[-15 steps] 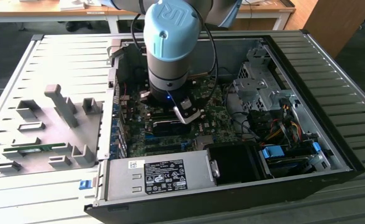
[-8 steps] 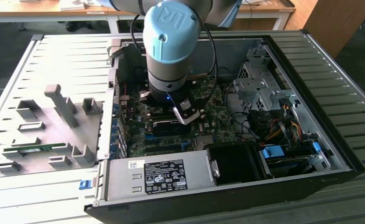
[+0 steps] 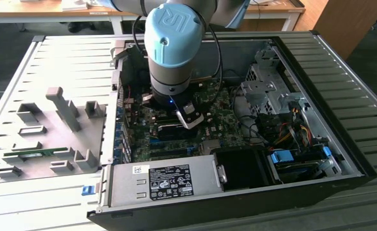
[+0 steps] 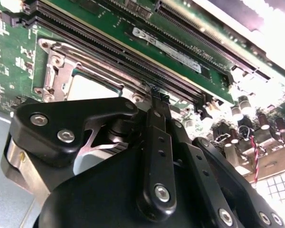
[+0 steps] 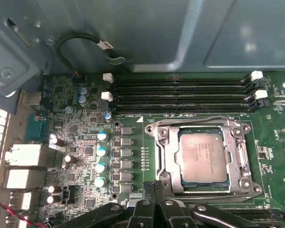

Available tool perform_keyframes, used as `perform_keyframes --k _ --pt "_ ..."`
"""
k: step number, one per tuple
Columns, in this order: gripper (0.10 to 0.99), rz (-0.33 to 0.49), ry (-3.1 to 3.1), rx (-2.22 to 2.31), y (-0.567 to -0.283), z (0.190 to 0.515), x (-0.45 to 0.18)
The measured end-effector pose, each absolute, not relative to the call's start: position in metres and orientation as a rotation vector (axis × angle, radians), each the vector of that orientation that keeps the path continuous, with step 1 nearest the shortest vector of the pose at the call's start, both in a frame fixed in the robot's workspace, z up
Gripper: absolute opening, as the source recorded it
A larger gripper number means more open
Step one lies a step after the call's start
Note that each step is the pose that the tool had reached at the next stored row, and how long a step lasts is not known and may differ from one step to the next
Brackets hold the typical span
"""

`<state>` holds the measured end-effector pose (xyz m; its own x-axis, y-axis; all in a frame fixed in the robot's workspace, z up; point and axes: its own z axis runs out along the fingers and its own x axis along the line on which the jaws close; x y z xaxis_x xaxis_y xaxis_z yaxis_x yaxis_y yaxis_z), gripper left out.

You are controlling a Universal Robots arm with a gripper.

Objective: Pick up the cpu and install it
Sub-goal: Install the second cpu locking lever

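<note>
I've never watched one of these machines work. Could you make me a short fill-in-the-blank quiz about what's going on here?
1. The small square silvery-grey cpu lies inside the metal-framed ____.
2. The black end effector hovers over the ____ motherboard.
3. Beside the socket run long black memory ____.

Missing words: socket; green; slots

The cpu (image 5: 203,157) has a dull brushed-metal top; the tool (image 4: 157,100) looks like matt black plastic.

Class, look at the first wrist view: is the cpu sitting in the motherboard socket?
Yes, the cpu lies flat inside the socket's metal frame.
</note>
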<state>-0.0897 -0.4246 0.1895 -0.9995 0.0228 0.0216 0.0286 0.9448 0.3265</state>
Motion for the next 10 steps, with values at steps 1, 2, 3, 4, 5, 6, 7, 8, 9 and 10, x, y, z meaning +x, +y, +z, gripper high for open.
perform_keyframes --k 1,2,3,4,5,6,7,8,9,10 --pt "0.106 -0.519 -3.080 -0.040 -0.4245 0.1891 -0.0904" --pt "0.106 -0.520 -3.080 -0.040 -0.4245 0.1887 -0.0911" --pt "0.106 -0.520 -3.080 -0.040 -0.4246 0.1883 -0.0915" --pt "0.106 -0.519 -3.080 -0.040 -0.4247 0.1877 -0.0918" --pt "0.106 -0.519 -3.080 -0.040 -0.4247 0.1872 -0.0920" --pt "0.106 -0.519 -3.080 -0.040 -0.4247 0.1868 -0.0921" --pt "0.106 -0.519 -3.080 -0.040 -0.4247 0.1867 -0.0923" --pt "0.106 -0.519 -3.080 -0.040 -0.4247 0.1867 -0.0924" --pt "0.106 -0.519 -3.080 -0.040 -0.4246 0.1866 -0.0926" --pt "0.106 -0.520 -3.080 -0.040 -0.4246 0.1867 -0.0926"
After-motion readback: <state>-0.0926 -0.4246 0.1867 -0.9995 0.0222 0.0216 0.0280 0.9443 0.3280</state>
